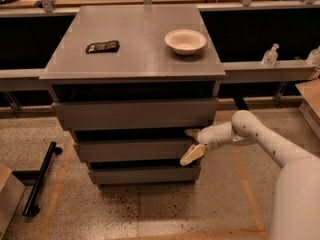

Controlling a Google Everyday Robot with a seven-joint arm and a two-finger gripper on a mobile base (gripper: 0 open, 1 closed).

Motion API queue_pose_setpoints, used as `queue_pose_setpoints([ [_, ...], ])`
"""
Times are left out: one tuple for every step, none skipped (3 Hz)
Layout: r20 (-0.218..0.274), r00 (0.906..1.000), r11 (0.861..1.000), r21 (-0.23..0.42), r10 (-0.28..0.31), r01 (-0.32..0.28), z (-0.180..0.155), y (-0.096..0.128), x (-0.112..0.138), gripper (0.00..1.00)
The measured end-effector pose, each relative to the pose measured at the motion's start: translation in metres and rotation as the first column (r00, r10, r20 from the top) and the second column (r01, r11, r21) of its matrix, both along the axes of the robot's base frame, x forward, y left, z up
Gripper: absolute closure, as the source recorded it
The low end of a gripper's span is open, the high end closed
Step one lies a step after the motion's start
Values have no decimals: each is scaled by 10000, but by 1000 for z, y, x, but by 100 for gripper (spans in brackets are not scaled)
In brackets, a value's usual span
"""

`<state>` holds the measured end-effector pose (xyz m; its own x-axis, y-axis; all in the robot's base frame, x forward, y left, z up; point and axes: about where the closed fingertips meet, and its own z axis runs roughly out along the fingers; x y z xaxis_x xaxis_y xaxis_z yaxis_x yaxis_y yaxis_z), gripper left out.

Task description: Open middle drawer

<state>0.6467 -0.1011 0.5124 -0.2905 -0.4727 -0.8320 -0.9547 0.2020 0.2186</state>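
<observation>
Fingers (192, 155) of the gripper (189, 144) are spread wide, one pale finger at the top edge and the other at the bottom edge of the middle drawer's (130, 150) right end. Whether they press on the front cannot be told. The white arm (260, 139) reaches in from the right, low over the speckled floor. The middle drawer is the second of three grey fronts, below the front edge of the surface (135, 59), between the taller top front (135, 114) and the lowest front (142, 175); dark gaps show above each. On the surface, a white bowl (185, 41) sits near the right edge about midway between front and back, and a dark flat packet (102, 46) lies near the left edge, well apart from it. A black bar (40, 176) lies on the floor left of the cabinet.
</observation>
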Motion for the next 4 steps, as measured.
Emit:
queue_pose_setpoints([
  [-194,9997,9997,160,-169,172,-26,-5,26,0],
  [-265,9992,9993,191,-316,321,-38,-8,37,0],
  [-389,9972,9976,259,-638,649,-51,-11,35,0],
  [-498,9954,9960,310,-819,835,-53,-12,29,18],
])
